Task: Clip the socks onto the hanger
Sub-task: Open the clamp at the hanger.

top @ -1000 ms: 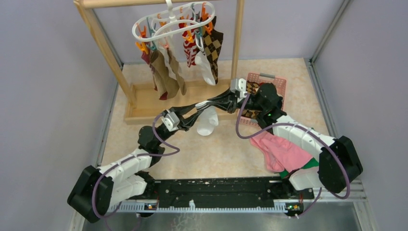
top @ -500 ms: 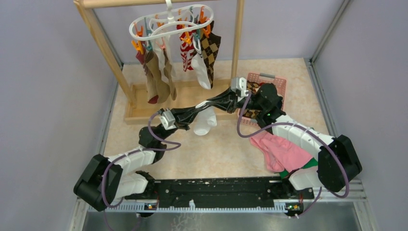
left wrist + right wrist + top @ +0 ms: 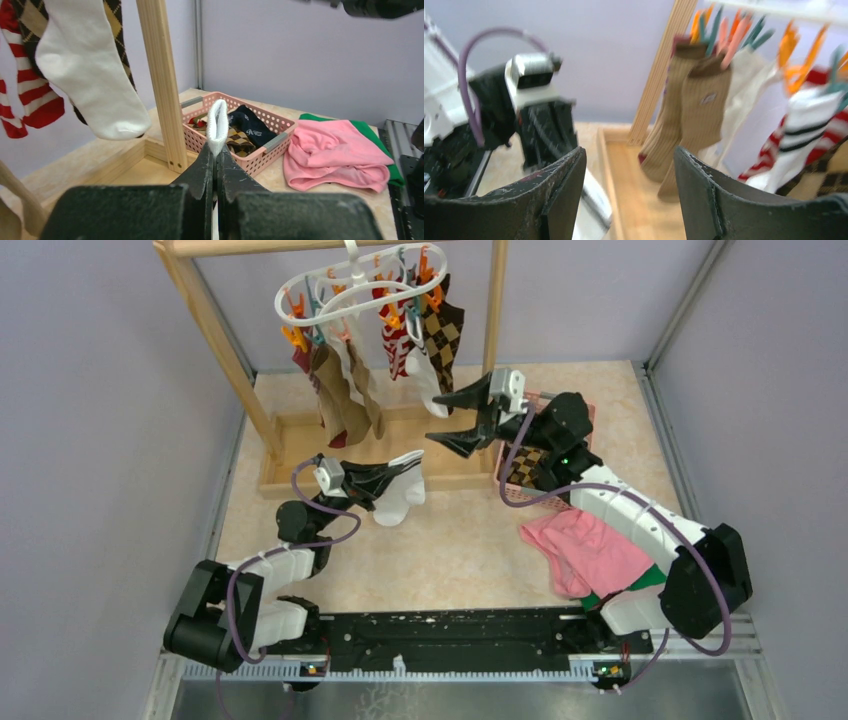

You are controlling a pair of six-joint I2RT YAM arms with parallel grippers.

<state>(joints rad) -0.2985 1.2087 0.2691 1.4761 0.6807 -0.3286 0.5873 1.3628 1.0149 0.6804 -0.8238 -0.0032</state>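
The white ring hanger (image 3: 350,285) hangs from the wooden rack with several socks clipped on: brown ones (image 3: 340,405), a red-white striped one (image 3: 395,350), a white one (image 3: 425,380) and an argyle one (image 3: 443,335). My left gripper (image 3: 408,468) is shut on the cuff of a white sock (image 3: 398,502), which dangles over the table. In the left wrist view the cuff (image 3: 217,125) sticks up from my left gripper (image 3: 216,150). My right gripper (image 3: 432,418) stands open and empty just below the hung socks. In the right wrist view this gripper (image 3: 629,165) faces the brown socks (image 3: 694,110).
A pink basket (image 3: 582,412) at the right holds more socks, among them a dark navy one (image 3: 250,125). A pink cloth (image 3: 590,550) and a green cloth (image 3: 640,585) lie in front of it. The rack's post (image 3: 492,310) and base tray (image 3: 300,455) stand close to both grippers.
My right gripper has let go of the white sock, opened and risen toward the hanger. My left gripper has shut on the sock.
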